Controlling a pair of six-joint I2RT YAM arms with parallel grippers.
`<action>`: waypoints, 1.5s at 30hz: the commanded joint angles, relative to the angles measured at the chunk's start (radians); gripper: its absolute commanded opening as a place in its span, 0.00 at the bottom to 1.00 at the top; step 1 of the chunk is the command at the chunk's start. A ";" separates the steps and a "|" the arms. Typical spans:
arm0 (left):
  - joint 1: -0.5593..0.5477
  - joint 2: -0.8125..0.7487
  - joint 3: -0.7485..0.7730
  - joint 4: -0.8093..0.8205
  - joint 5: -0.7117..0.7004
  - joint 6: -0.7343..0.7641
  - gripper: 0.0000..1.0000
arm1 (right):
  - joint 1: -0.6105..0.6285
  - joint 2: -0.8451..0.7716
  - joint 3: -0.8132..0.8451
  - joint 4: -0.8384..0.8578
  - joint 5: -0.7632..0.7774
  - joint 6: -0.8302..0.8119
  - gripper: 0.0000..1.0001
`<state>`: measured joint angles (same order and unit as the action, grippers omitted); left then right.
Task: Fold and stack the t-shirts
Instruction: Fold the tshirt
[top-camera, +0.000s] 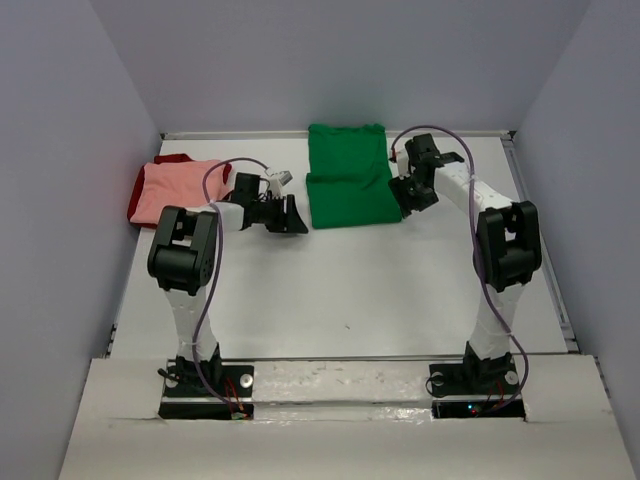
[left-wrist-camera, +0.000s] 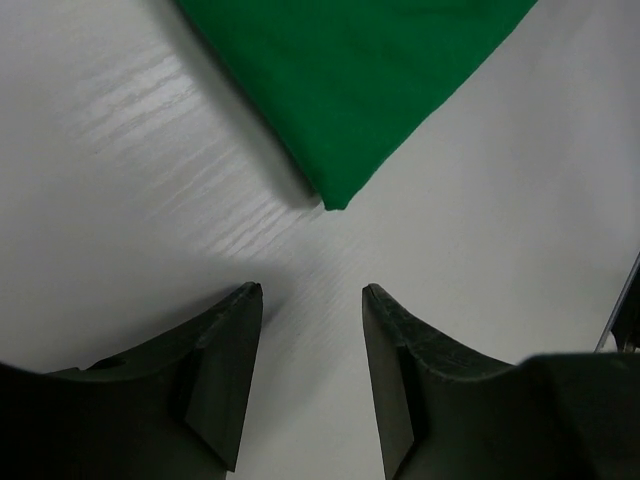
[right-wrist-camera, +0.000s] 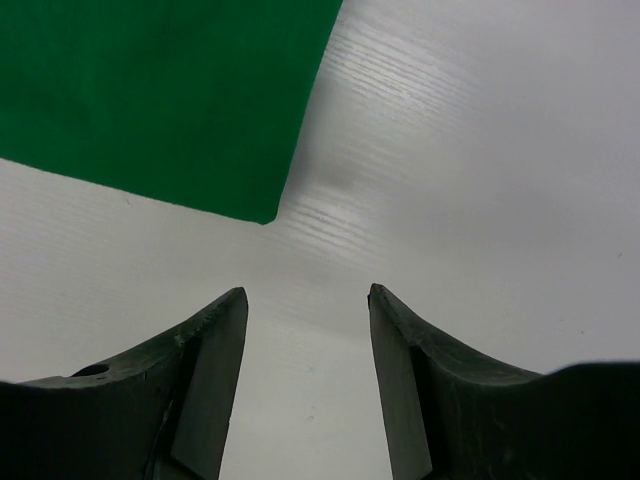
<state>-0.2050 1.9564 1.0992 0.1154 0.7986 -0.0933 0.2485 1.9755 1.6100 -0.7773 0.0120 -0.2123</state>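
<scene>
A bright green t-shirt (top-camera: 348, 176) lies folded flat at the table's far middle. Its near left corner shows in the left wrist view (left-wrist-camera: 345, 90), its near right corner in the right wrist view (right-wrist-camera: 160, 100). A salmon pink t-shirt (top-camera: 178, 190) lies folded at the far left on a dark red t-shirt (top-camera: 170, 159), of which only edges show. My left gripper (top-camera: 293, 216) is open and empty, just left of the green shirt's near left corner (left-wrist-camera: 312, 290). My right gripper (top-camera: 408, 198) is open and empty at the shirt's near right corner (right-wrist-camera: 308, 292).
The white table (top-camera: 350, 290) has raised rails along the far edge (top-camera: 240, 133) and right side (top-camera: 545, 250). Grey walls close in the left, back and right. A small dark speck (top-camera: 347, 325) lies on the table's near middle.
</scene>
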 joint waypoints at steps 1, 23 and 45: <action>-0.034 0.027 0.065 0.046 0.002 -0.052 0.57 | -0.008 0.035 0.060 -0.013 0.017 0.011 0.56; -0.126 0.082 0.153 0.015 -0.171 -0.083 0.51 | -0.037 0.023 0.088 -0.007 0.020 -0.016 0.51; -0.143 0.085 0.157 -0.043 -0.161 -0.029 0.03 | -0.046 0.083 0.111 -0.043 -0.104 0.002 0.47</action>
<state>-0.3374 2.0384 1.2312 0.1127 0.6174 -0.1459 0.2092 2.0342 1.6707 -0.7986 -0.0311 -0.2199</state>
